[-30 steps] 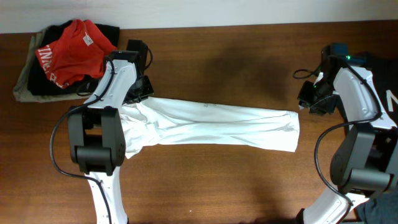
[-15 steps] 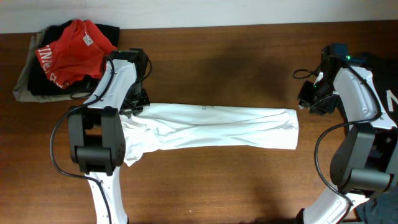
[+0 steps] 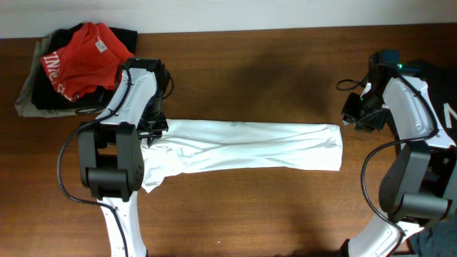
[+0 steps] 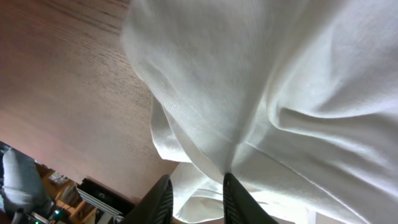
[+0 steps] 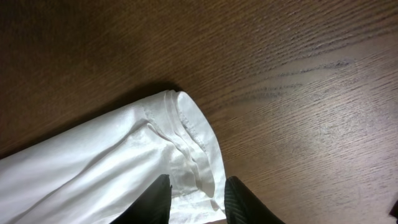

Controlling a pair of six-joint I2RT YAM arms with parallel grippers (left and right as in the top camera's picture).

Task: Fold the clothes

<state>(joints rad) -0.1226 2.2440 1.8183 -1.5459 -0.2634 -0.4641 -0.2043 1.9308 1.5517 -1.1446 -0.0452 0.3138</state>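
The clothes, a plain white T-shirt [image 3: 250, 146], lie folded into a long narrow strip across the middle of the table. My left gripper [image 3: 153, 130] is over the strip's bunched left end. In the left wrist view the shirt [image 4: 280, 93] covers the middle and right of the frame; the left gripper [image 4: 196, 180] has its jaws apart, with a fold of cloth hanging by the right fingertip and loose cloth behind the gap. My right gripper [image 3: 355, 114] hovers just past the strip's right end. In the right wrist view that gripper [image 5: 198, 180] stands open above the hemmed end of the shirt [image 5: 93, 168], pinching nothing.
A red garment [image 3: 82, 57] with white lettering lies on dark and khaki clothes at the back left corner. A black garment [image 3: 444, 89] sits at the right edge behind the right arm. Bare brown wood [image 3: 250, 78] stretches behind and in front of the strip.
My left gripper has moved toward the front of the table with the shirt's left end, which now lies more in line with the strip, and its jaws have widened. The right arm has not moved.
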